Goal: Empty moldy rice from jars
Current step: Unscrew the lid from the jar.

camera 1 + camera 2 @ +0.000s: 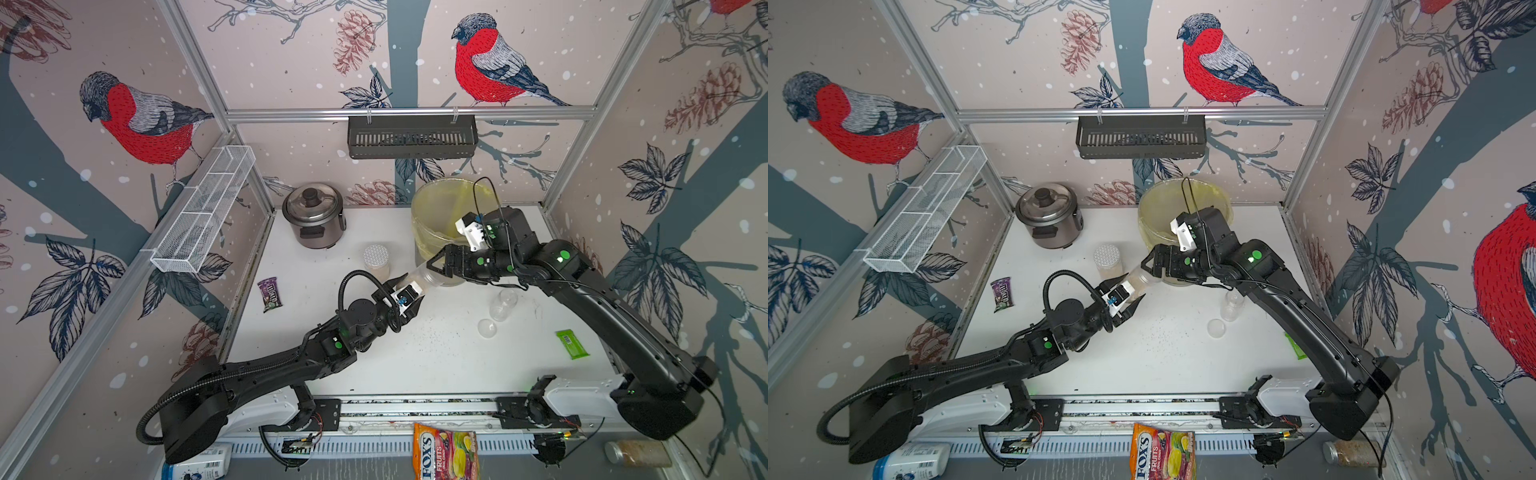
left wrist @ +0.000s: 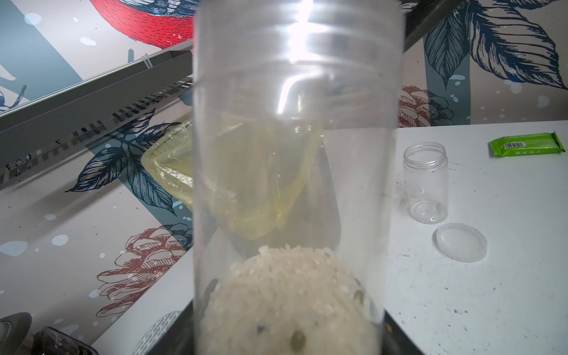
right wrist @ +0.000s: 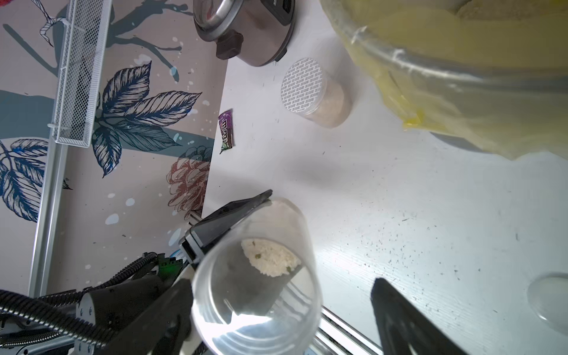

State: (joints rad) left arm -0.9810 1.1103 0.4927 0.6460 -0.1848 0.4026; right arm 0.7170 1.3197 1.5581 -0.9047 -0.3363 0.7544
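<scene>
My left gripper (image 1: pixel 409 291) is shut on a narrow clear jar (image 1: pixel 419 276), gripping it near the base. The jar is tilted toward the right arm. A lump of moldy rice (image 2: pixel 289 301) with dark green specks lies at the jar's bottom and also shows through its far end (image 3: pixel 270 256). My right gripper (image 1: pixel 432 266) is open around that far end, one finger beside the wall and the other well clear. Whether a clear lid is on it I cannot tell. A wider jar with a silver dotted lid (image 1: pixel 376 259) stands behind. An empty jar (image 1: pixel 503 305) and its loose lid (image 1: pixel 487 327) rest at the right.
The translucent bin with a yellow bag (image 1: pixel 440 216) stands at the back, just behind the right wrist. A rice cooker (image 1: pixel 313 214) sits back left. A purple candy pack (image 1: pixel 270 294) and a green packet (image 1: pixel 572 343) lie on the white table. Dark specks dot the table's middle.
</scene>
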